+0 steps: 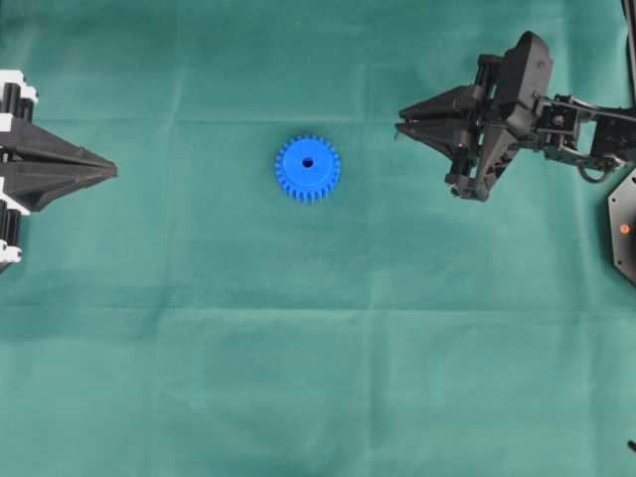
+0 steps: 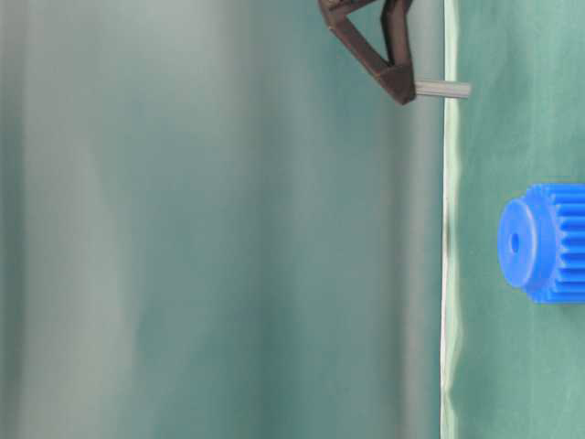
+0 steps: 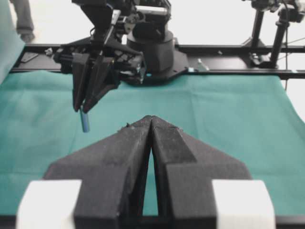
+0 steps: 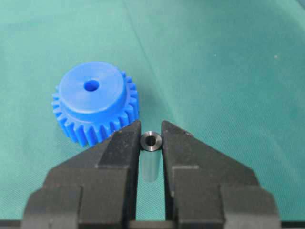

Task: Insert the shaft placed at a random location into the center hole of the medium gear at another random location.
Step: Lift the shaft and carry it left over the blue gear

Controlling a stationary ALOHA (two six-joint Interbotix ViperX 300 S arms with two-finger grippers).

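Right wrist view shows the right pincer pinching the shaft endwise, tip protruding for insertion, raised to the right of the medium gear; center hole faces up, unobstructed; left pincer pressed together, parked left.

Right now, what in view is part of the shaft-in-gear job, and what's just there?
Job:
- shaft, clamped in right gripper, off the cloth
- gear, flat on the cloth
- hole, empty

Just there:
- left gripper, shut, parked at the left edge
- green cloth
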